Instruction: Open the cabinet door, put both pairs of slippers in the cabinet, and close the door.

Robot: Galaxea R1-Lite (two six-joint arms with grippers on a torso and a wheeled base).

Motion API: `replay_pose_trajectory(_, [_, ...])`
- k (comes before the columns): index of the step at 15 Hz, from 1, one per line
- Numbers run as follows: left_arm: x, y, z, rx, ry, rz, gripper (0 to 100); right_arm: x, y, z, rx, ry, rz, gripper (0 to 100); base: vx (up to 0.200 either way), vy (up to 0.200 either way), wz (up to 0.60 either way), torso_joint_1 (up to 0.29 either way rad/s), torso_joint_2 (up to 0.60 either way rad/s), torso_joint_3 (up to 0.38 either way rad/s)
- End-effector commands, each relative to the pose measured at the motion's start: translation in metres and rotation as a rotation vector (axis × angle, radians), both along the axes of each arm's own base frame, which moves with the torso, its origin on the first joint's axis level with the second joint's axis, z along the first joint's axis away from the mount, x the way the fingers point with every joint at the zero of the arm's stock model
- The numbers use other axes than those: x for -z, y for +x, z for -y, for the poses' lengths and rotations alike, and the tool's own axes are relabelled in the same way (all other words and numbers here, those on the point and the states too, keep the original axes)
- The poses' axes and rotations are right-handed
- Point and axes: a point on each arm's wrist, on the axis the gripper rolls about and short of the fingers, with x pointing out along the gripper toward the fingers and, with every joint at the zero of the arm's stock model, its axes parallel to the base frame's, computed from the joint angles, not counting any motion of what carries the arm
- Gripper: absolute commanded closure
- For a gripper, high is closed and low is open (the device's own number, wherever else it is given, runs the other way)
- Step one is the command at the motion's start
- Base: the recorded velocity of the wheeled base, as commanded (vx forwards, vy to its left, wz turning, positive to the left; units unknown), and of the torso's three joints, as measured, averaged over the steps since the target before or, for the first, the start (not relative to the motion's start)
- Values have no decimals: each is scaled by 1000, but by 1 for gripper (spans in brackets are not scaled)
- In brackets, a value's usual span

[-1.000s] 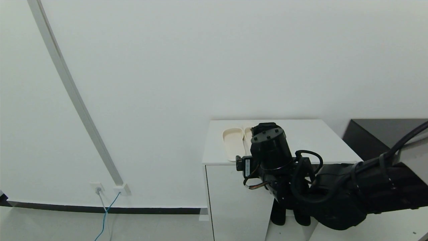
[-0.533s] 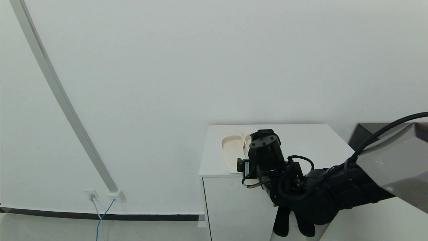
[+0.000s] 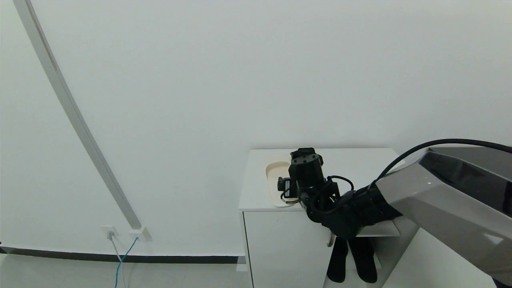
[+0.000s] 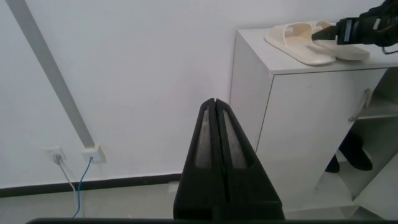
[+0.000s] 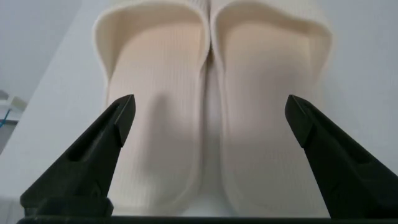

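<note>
A pair of cream slippers (image 3: pixel 276 176) (image 5: pixel 155 137) (image 4: pixel 305 43) lies on top of the white cabinet (image 3: pixel 280 240) (image 4: pixel 298 124), near its front left edge. My right gripper (image 5: pixel 211 115) hangs open just above the pair, one finger over each slipper. The right wrist hides the right-hand slipper in the head view. The cabinet's right side stands open, showing a shelf (image 3: pixel 380 230) and a pair of black slippers (image 3: pixel 352 260) (image 4: pixel 354 155) below it. My left gripper (image 4: pixel 214 102) is shut and holds nothing, low and well left of the cabinet.
A wall socket with two cables (image 3: pixel 120 232) and a slanted grey conduit strip (image 3: pixel 72 112) are on the wall left of the cabinet. The cabinet's left door is shut, with a handle (image 4: pixel 359 106) at its edge. Bare floor lies left of the cabinet.
The head camera shifted early on. My right arm has moved lower over the cabinet top, and the gripper now is just above the cream slippers.
</note>
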Motion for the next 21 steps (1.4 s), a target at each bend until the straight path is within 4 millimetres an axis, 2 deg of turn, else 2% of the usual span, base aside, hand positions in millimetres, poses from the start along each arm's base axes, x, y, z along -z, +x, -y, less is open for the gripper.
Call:
replay_pose_trajectory(1, [0, 0, 0, -4, -2, 0, 100, 15, 23, -2, 10, -18, 13, 0, 0, 0, 0, 0, 0, 0])
replay_pose_trajectory(4, [0, 0, 0, -10, -6, 0, 100, 21, 41, -6, 16, -34, 39, 0, 0, 0, 0, 0, 0, 0])
replay_pose_trajectory(8, [0, 0, 0, -12, -8, 0, 100, 24, 52, -9, 13, -30, 55, 0, 0, 0, 0, 0, 0, 0])
replay_pose_trajectory(9, [0, 0, 0, -12, -8, 0, 100, 25, 55, -8, 16, -27, 57, 100, 0, 0, 0, 0, 0, 0])
replay_pose_trajectory(14, [0, 0, 0, -12, -8, 0, 100, 25, 65, -3, 23, -21, 59, 100, 0, 0, 0, 0, 0, 0])
replay_pose_trajectory(16, [0, 0, 0, -12, -9, 0, 100, 17, 62, -2, 23, -10, 68, 100, 0, 0, 0, 0, 0, 0])
replay_pose_trajectory(19, [0, 0, 0, -12, -9, 0, 100, -18, 41, 9, -5, 8, 82, 100, 0, 0, 0, 0, 0, 0])
replay_pose_trajectory(20, [0, 0, 0, -12, -8, 0, 100, -19, 40, 9, -7, 9, 83, 100, 0, 0, 0, 0, 0, 0])
replay_pose_trajectory(21, [0, 0, 0, -12, -8, 0, 100, -45, 17, 19, -39, 20, 87, 100, 0, 0, 0, 0, 0, 0])
